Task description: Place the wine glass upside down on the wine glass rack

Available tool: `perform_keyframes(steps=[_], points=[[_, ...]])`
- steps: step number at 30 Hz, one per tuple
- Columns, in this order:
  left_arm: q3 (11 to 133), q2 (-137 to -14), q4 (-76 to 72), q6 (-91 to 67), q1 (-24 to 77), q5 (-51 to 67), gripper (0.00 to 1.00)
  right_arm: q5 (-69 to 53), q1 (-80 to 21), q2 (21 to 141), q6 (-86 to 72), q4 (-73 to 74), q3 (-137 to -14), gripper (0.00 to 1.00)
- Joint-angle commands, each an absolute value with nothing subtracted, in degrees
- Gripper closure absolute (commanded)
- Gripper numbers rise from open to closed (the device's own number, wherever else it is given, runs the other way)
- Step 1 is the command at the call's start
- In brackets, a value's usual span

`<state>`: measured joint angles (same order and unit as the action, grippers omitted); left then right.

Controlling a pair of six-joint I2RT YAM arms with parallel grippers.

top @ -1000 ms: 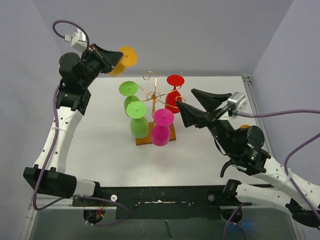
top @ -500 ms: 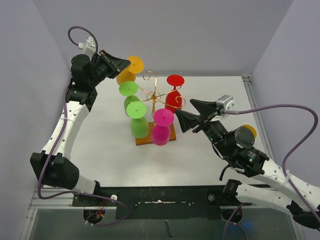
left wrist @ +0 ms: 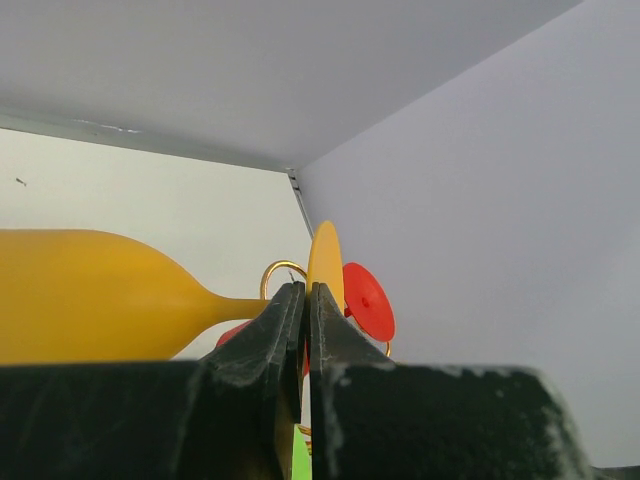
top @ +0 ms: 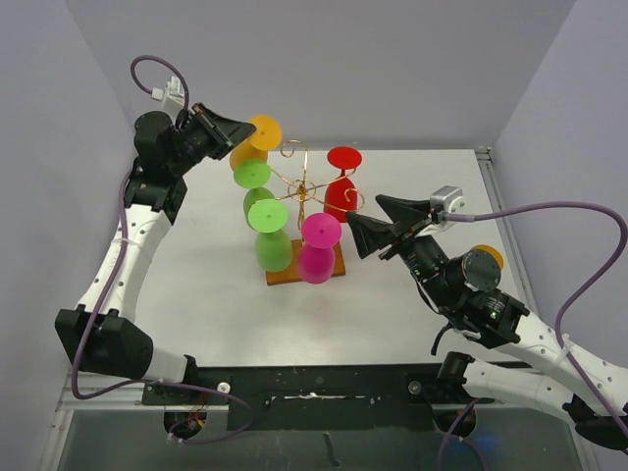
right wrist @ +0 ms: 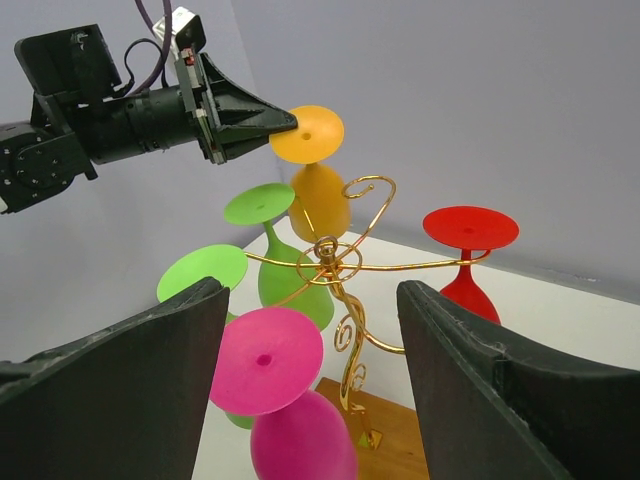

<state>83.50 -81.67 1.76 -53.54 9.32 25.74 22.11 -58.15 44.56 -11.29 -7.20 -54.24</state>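
Top external: your left tool (top: 236, 130) is clenching the orange wine glass (top: 263, 130) just beside the wine glass rack (top: 281, 279) — your right tool (top: 363, 210) is hanging released opposite.

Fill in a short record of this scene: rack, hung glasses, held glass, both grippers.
Rack: gold wire, wooden base, mid-table
Hung upside down: back green glass, front green glass, pink glass, red glass
Orange glass: foot up, at the rack's far-left side, gripped at the stem
Left gripper: shut on orange glass
Right gripper: open, empty, right of the rack
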Motion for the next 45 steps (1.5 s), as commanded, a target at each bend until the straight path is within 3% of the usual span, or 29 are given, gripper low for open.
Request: perform_keyframes(steps=[1, 10, 45], points=[[86.60, -82.14, 1.85, -51.95, 9.05, 28.04, 1.00, 23.29, -57.89, 44.08, -12.37, -9.66, -53.63, 0.31], [86.49, -83.37, 2.11, -52.54, 9.43, 32.57, 1.00, 23.47, -57.94, 43.99, -12.84, -10.31, -53.35, 0.31], [89.70, -86.04, 3.69, -50.01, 17.04, 30.38, 1.00, 23.56, -57.98, 42.25, -16.09, -13.16, -51.24, 0.30]])
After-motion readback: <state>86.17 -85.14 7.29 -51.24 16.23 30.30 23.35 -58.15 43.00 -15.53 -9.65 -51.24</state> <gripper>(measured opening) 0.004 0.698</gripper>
